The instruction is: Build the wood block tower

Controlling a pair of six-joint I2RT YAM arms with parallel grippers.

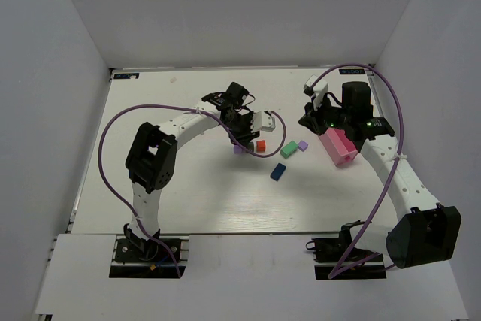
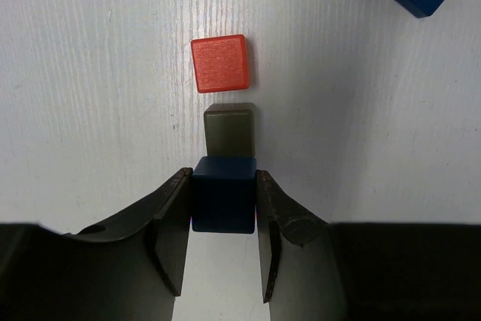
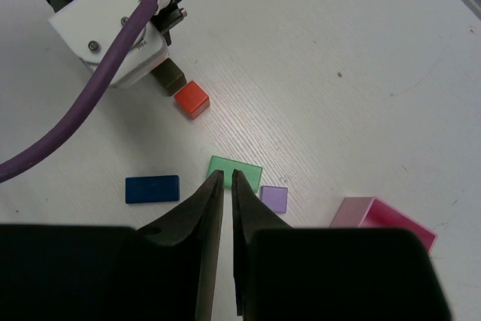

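Observation:
My left gripper (image 2: 224, 186) is shut on a dark blue cube (image 2: 224, 195), low over the white table. Just beyond it lie a dark brown block (image 2: 229, 130) and a red cube (image 2: 219, 63). From above, a purple cube (image 1: 237, 149) peeks out beside the left fingers; whether the blue cube touches it I cannot tell. My right gripper (image 3: 228, 175) hangs high over a green brick (image 3: 244, 171), jaws almost together and empty. A second purple cube (image 3: 273, 198) and a blue brick (image 3: 152, 189) lie near it. No tower shows; the blocks lie singly.
The pink tray (image 1: 338, 146) lies under the right wrist, to the right of the blocks. White walls close in the table on three sides. The left arm's purple cable (image 3: 83, 103) loops over the table's left half.

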